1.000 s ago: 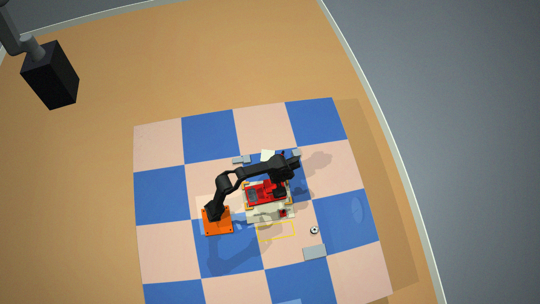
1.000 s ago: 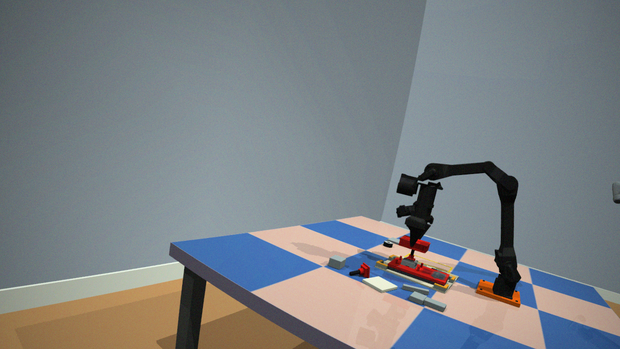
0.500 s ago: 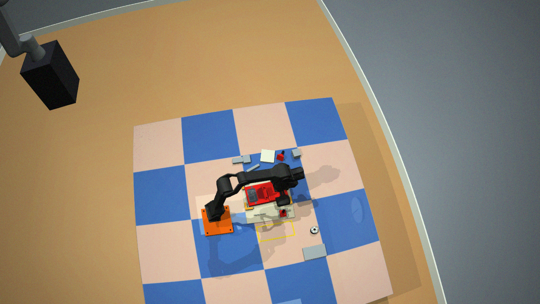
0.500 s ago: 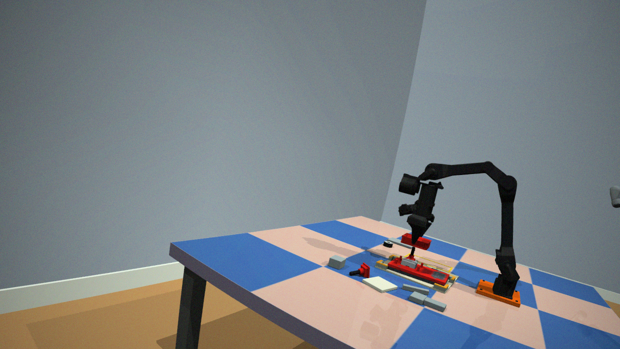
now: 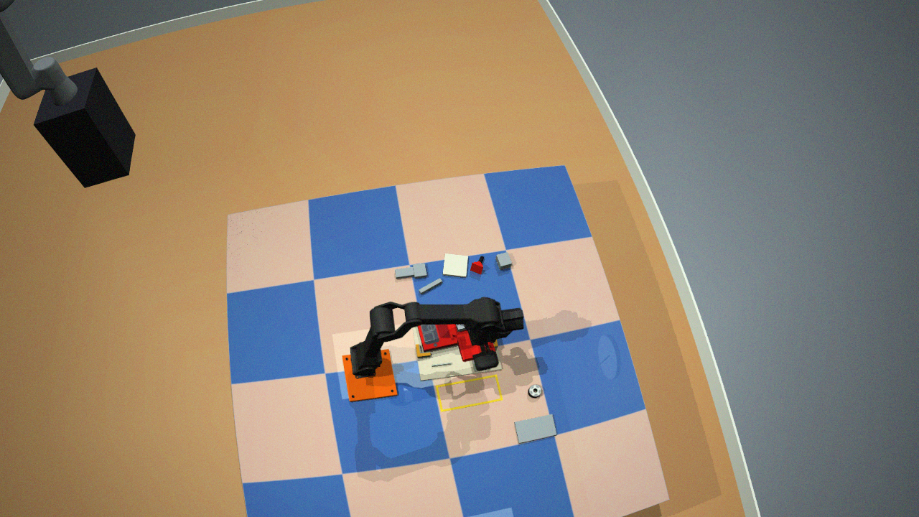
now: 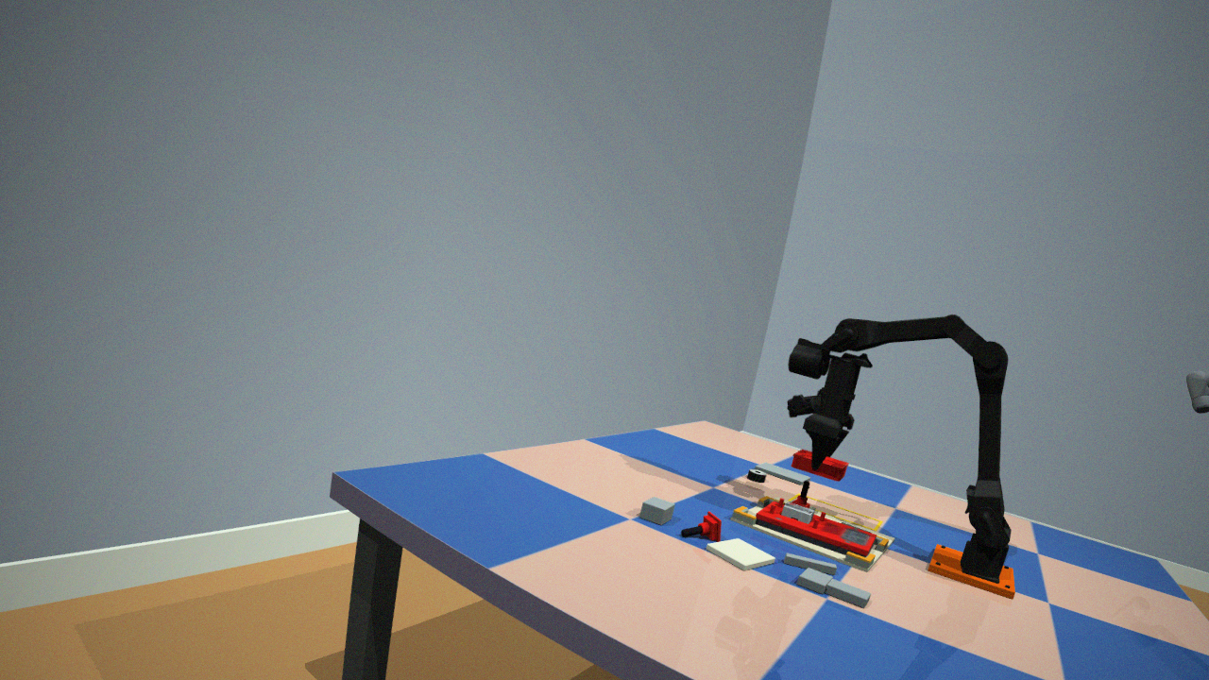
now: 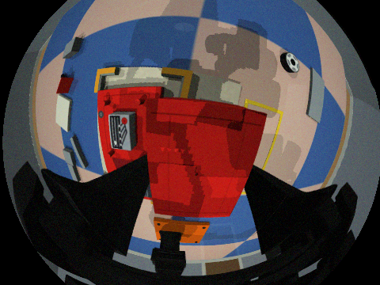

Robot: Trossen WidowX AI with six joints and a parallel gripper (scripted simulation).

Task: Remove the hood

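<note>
Claw [image 6: 822, 453] pinching red hood [image 6: 819, 464], raised above toy car [image 6: 813, 521].

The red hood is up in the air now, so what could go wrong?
The gripper pinches the hood only at its edges, high above the table, so it might slip and fall. The yellow marked area is small, and the hood may land partly outside. Lowering too soon could bump the car.

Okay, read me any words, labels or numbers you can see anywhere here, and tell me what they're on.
No readable text.
Dark line on the cream base plate: maybe print, too small to read.
Grey panel on the toy car: stripes and a red dot, no letters.
Hood, held in the gripper: unmarked.
</note>
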